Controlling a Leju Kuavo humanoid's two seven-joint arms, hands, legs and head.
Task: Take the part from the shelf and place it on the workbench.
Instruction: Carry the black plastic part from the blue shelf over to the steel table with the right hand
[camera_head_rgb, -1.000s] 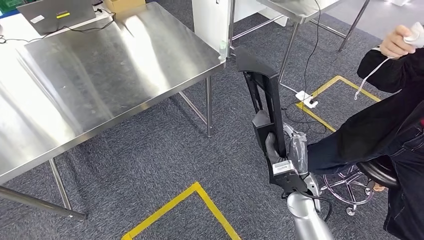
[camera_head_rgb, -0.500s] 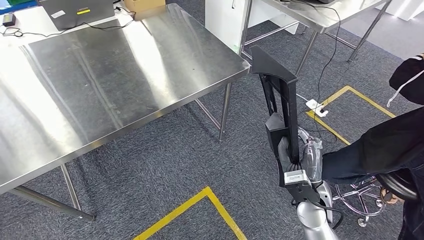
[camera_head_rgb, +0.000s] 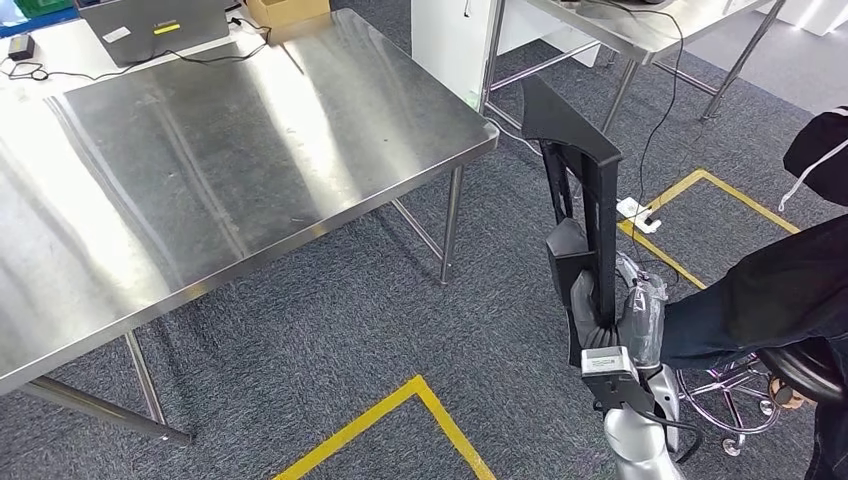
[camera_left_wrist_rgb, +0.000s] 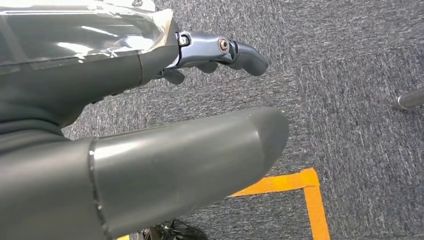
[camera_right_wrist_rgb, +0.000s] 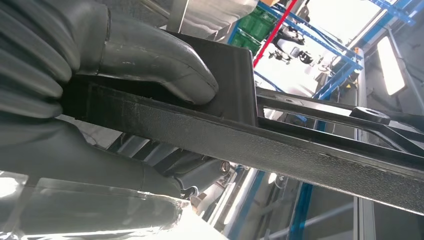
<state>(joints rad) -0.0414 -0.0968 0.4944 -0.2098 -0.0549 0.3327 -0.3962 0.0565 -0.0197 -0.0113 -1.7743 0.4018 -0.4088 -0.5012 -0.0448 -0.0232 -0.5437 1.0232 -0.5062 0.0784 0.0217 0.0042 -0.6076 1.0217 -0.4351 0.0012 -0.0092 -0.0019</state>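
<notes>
- Right hand (camera_head_rgb: 610, 310) grips the long black part (camera_head_rgb: 585, 190) near its lower end, thumb (camera_right_wrist_rgb: 150, 55) pressed across the flat face.
- Part stands nearly upright over the carpet, off the right corner of the steel workbench (camera_head_rgb: 200, 170) and not touching it.
- Left hand (camera_left_wrist_rgb: 165, 115) hangs above carpet and yellow floor tape (camera_left_wrist_rgb: 300, 185), fingers apart, holding nothing.
- Person's dark sleeve (camera_head_rgb: 770, 300) lies beyond the part, away from the workbench.

Black part (camera_head_rgb: 585, 190), yellow floor tape (camera_head_rgb: 400, 400)
</notes>
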